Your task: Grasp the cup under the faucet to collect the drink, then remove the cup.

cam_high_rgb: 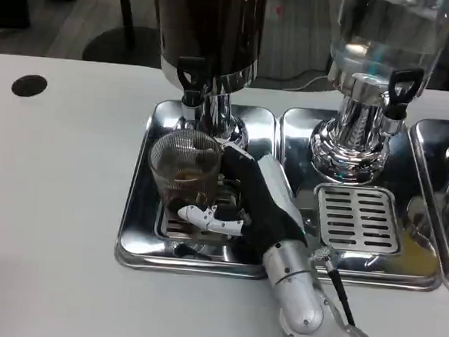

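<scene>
1. nearest me: my right forearm (308, 298), silver, comes up from the lower right corner of the head view, a black cable running alongside its wrist.
2. my right hand (242, 197) reaches in over the front of the left drip tray (135, 232). fingers wrapped round the cup: a white finger (209, 217) lies across the cup's base at the front, the black-and-white back of the hand sits against the cup's right side. i am gripping it.
3. the cup (182, 169): clear ribbed glass, upright, standing on the grille of the left drip tray. a shallow layer of brown drink sits in its bottom part.
4. just above the cup: the black faucet (190, 77) of the left dispenser (207, 28), its tank dark. the cup's mouth is below the faucet. whether drink is running right now i cannot tell.
5. the dispenser's chrome pedestal stands at the back of the same tray, just behind the cup.
6. to the right, on a second drip tray (304, 128) touching the first: slotted grille (357, 218) with nothing on it, then a chrome base and a second dispenser (388, 33) with a clear tank and its own black tap (400, 87).
7. far right edge: part of a third tray (434, 152) with a chrome shape on it, cut off by the frame.
8. all trays rest on the white table (53, 187); a round black hole (29, 85) sits in its top at the left.
9. beyond the table: dark floor and a black stand base (121, 45).
</scene>
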{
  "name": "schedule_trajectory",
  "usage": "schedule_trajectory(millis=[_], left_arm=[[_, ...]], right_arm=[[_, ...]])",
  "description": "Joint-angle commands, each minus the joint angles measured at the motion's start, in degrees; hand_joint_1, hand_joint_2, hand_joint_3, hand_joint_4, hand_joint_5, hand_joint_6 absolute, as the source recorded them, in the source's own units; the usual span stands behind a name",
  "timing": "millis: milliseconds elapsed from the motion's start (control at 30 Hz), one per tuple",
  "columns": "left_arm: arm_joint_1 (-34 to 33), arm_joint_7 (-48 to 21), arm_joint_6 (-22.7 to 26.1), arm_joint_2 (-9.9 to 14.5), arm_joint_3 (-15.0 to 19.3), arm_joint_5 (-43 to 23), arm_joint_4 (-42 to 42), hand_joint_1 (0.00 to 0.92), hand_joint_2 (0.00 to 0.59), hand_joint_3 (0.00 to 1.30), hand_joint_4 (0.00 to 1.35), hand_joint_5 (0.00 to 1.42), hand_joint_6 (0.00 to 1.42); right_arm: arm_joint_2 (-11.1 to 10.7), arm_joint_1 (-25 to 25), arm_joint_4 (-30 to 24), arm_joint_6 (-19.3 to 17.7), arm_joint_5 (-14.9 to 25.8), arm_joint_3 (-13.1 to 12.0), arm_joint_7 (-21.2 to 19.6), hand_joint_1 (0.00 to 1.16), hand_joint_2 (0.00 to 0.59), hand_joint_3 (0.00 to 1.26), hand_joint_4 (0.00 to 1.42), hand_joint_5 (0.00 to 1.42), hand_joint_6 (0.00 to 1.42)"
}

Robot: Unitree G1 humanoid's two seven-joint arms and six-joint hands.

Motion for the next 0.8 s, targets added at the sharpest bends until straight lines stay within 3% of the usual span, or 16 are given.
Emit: schedule_trajectory(millis=[33, 800], left_arm=[[-0.12, -0.51, 0.43, 0.18, -0.51, 0.99, 0.66, 0.000, 0.023, 0.00, 0.00, 0.00, 0.00], [-1.79, -0.74, 0.98, 0.23, -2.00, 1.87, 0.54, 0.000, 0.023, 0.00, 0.00, 0.00, 0.00]], right_arm=[[1.92, 0.50, -1.16, 0.54, 0.44, -0.34, -1.45, 0.91, 0.197, 0.35, 0.36, 0.33, 0.24], [0.89, 3.74, -7.76, 0.58, -0.62, 0.44, -2.17, 0.89, 0.203, 0.35, 0.37, 0.33, 0.24]])
